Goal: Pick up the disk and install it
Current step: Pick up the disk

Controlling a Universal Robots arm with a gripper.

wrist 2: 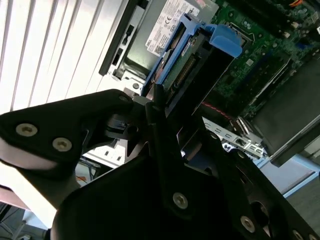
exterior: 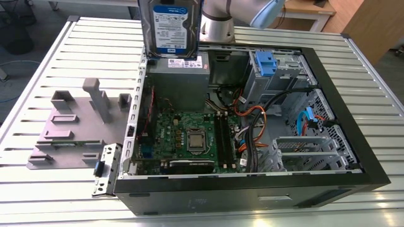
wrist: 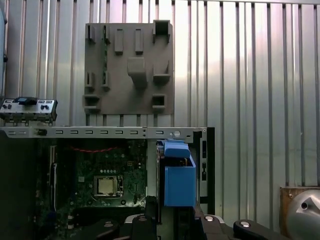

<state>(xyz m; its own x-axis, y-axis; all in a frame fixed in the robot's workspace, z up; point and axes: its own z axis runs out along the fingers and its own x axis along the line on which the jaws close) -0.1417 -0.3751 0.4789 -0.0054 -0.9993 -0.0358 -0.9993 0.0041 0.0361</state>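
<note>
I see the gripper (wrist 2: 171, 119) pinched shut on the disk (exterior: 170, 26) — it hangs upright, label towards the exterior view, over the power supply (exterior: 180, 82) inside the open case (exterior: 252, 191).

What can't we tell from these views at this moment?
Exterior view: the disk's top, cut off by the picture's upper edge.
Second wrist view: most of the disk, hidden behind the gripper.
First wrist view: the disk's faces; it stands edge-on.
Exterior view: inside the drive cage, in shadow.
</note>
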